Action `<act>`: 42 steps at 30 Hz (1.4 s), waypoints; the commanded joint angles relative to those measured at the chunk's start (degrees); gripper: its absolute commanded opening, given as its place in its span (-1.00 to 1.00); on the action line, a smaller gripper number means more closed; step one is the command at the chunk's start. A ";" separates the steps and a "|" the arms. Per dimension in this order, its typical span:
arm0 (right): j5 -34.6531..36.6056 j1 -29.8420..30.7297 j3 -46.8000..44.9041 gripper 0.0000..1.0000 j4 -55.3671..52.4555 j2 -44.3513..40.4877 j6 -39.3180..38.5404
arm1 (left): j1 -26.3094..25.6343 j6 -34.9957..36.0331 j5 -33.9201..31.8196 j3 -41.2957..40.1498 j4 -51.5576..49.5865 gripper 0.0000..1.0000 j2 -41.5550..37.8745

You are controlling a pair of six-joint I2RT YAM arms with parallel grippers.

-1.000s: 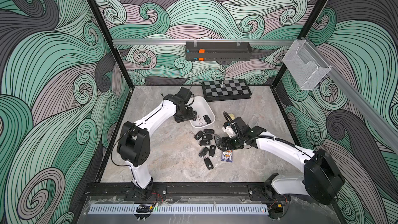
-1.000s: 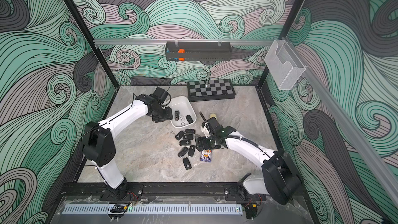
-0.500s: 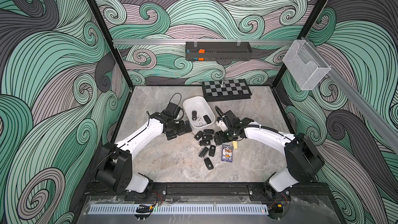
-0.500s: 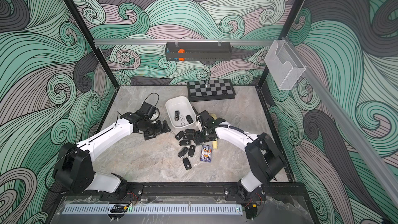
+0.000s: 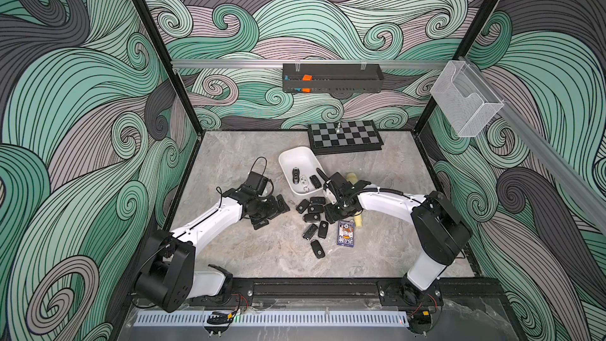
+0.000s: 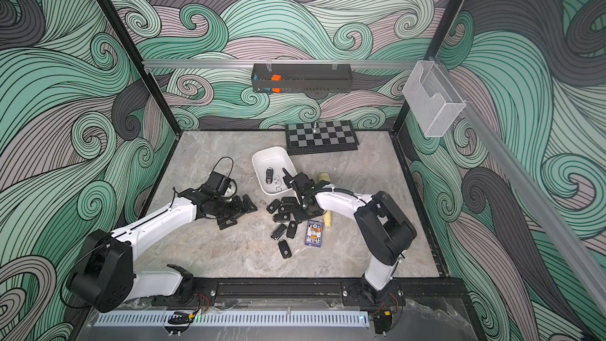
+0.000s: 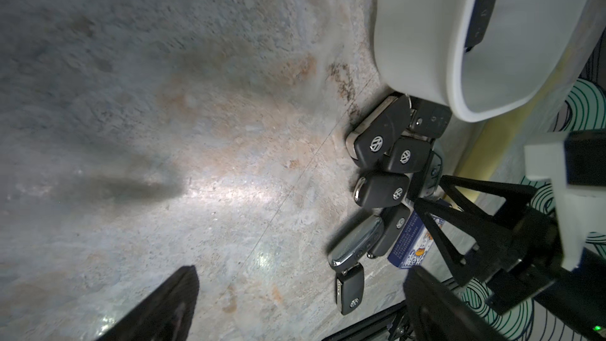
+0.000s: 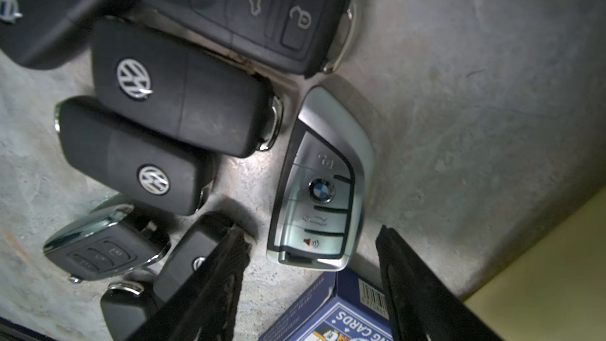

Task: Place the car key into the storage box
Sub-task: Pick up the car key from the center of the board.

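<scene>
Car key [image 8: 319, 188], silver, one end between open right jaws, ungripped, left jaws open

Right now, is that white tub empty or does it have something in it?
Not empty. In a top view the storage box holds three key fobs lying at its near end; the far end is bare.

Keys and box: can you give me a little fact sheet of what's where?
Box: white tub, three keys inside
Loose keys: cluster on table beside box
Right gripper: open, straddling silver key
Left gripper: open, empty, over bare table
Cards: blue pack beside cluster
</scene>
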 commanded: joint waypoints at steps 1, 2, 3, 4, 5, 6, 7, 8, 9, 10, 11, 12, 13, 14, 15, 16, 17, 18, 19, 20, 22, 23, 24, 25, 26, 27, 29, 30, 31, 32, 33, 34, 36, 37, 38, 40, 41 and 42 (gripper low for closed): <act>3.89 0.38 1.02 0.25 -0.40 0.95 0.91 | 0.70 -0.57 0.75 0.18 0.85 0.97 -1.11; 4.42 0.46 0.91 0.23 -0.41 1.07 0.95 | 0.70 -0.65 0.75 0.24 0.80 0.97 -1.08; 4.99 0.49 0.96 0.21 -0.40 1.29 1.03 | 0.74 -0.79 0.75 0.27 0.85 0.97 -1.09; 5.54 0.64 0.94 0.20 -0.40 1.47 1.11 | 0.82 -0.87 0.75 0.28 0.90 0.97 -1.16; 5.89 0.67 0.94 0.20 -0.37 1.68 1.21 | 0.88 -0.88 0.75 0.33 0.89 0.97 -1.04; 6.12 0.86 1.02 0.19 -0.40 1.92 1.38 | 0.86 -0.88 0.83 0.46 0.86 0.97 -1.00; 6.19 0.98 1.13 0.19 -0.40 2.20 1.48 | 0.94 -0.84 0.84 0.54 0.87 0.97 -1.00; 6.43 1.17 1.25 0.19 -0.39 2.45 1.61 | 0.96 -0.92 0.89 0.51 0.86 0.98 -1.04; 6.53 1.28 1.34 0.18 -0.42 2.78 1.71 | 0.92 -0.92 0.95 0.55 0.76 0.97 -1.00; 6.65 1.57 1.54 0.18 -0.41 3.00 1.79 | 1.04 -0.99 0.93 0.50 0.64 0.97 -1.11; 6.90 1.69 1.65 0.18 -0.37 3.32 1.83 | 1.01 -1.02 0.93 0.53 0.60 0.97 -1.22; 7.03 1.89 1.81 0.18 -0.35 3.62 1.83 | 1.02 -1.01 0.85 0.53 0.54 0.97 -1.31; 7.22 2.08 1.83 0.18 -0.35 3.88 1.76 | 1.09 -1.01 0.84 0.42 0.50 0.97 -1.44; 7.30 2.27 1.91 0.17 -0.32 4.17 1.74 | 1.13 -1.01 0.84 0.31 0.42 0.97 -1.48; 7.44 2.34 1.93 0.17 -0.33 4.51 1.73 | 1.10 -1.09 0.76 0.25 0.37 0.97 -1.61; 7.47 2.43 1.91 0.14 -0.33 4.72 1.74 | 1.20 -1.14 0.75 0.28 0.38 0.97 -1.72; 7.54 2.43 1.88 0.12 -0.33 4.90 1.67 | 1.23 -1.19 0.75 0.21 0.42 0.97 -1.79; 7.48 2.43 1.85 0.09 -0.25 5.09 1.66 | 1.22 -1.27 0.75 0.07 0.40 0.97 -1.92; 7.49 2.51 1.75 0.07 -0.25 5.20 1.65 | 1.30 -1.36 0.75 0.02 0.37 0.97 -2.04; 7.46 2.52 1.65 0.05 -0.29 5.30 1.65 | 1.31 -1.44 0.69 -0.02 0.36 0.97 -2.13; 7.46 2.53 1.47 -0.02 -0.24 5.31 1.65 | 1.33 -1.56 0.67 -0.22 0.29 0.97 -2.40; 7.44 2.52 1.38 -0.05 -0.23 5.22 1.65 | 1.33 -1.62 0.60 -0.37 0.32 0.97 -2.47; 7.40 2.52 1.29 -0.07 -0.24 5.08 1.65 | 1.35 -1.69 0.58 -0.40 0.29 0.97 -2.60; 7.43 2.52 1.23 -0.10 -0.19 4.90 1.65 | 1.33 -1.71 0.58 -0.47 0.29 0.97 -2.64; 7.35 2.57 1.23 -0.12 -0.25 4.64 1.64 | 1.39 -1.79 0.51 -0.50 0.24 0.97 -2.69; 7.23 2.53 1.15 -0.16 -0.25 4.32 1.72 | 1.44 -1.89 0.49 -0.50 0.28 0.97 -2.77; 7.03 2.57 1.05 -0.21 -0.24 3.49 1.83 | 1.48 -1.97 0.49 -0.59 0.33 0.97 -2.88; 6.95 2.55 0.92 -0.22 -0.21 2.82 1.83 | 1.51 -2.11 0.40 -0.59 0.25 0.96 -2.89; 6.74 2.45 0.77 -0.23 -0.24 2.21 1.83 | 1.58 -2.06 0.33 -0.51 0.24 0.96 -2.84; 6.66 2.44 0.60 -0.25 -0.23 1.43 1.85 | 1.62 -2.07 0.24 -0.50 0.25 0.96 -2.92; 6.56 2.43 0.38 -0.26 -0.24 0.50 1.91 | 1.63 -2.15 0.10 -0.53 0.23 0.96 -2.89; 6.52 2.43 0.09 -0.28 -0.25 -0.45 1.90 | 1.80 -2.15 0.05 -0.50 0.37 0.96 -2.77; 6.50 2.35 -0.60 -0.29 -0.38 -2.72 1.96 | 2.02 -2.15 -0.04 -0.19 0.51 0.96 -2.26; 6.42 2.35 -0.98 -0.30 -0.42 -3.97 2.05 | 2.25 -2.15 0.05 0.14 0.60 0.96 -1.74; 6.34 2.27 -1.33 -0.30 -0.43 -5.15 2.16 | 2.37 -2.02 0.21 0.49 0.66 0.96 -1.20; 6.09 2.09 -2.07 -0.30 -0.60 -7.79 2.56 | 2.80 -1.50 0.90 1.68 0.76 0.96 0.42; 6.05 2.05 -2.30 -0.30 -0.67 -8.83 2.77 | 3.06 -1.26 1.22 2.20 0.75 0.96 1.08; 5.92 1.86 -2.39 -0.29 -0.67 -9.93 3.04 | 3.29 -0.93 1.43 2.87 0.77 0.96 1.84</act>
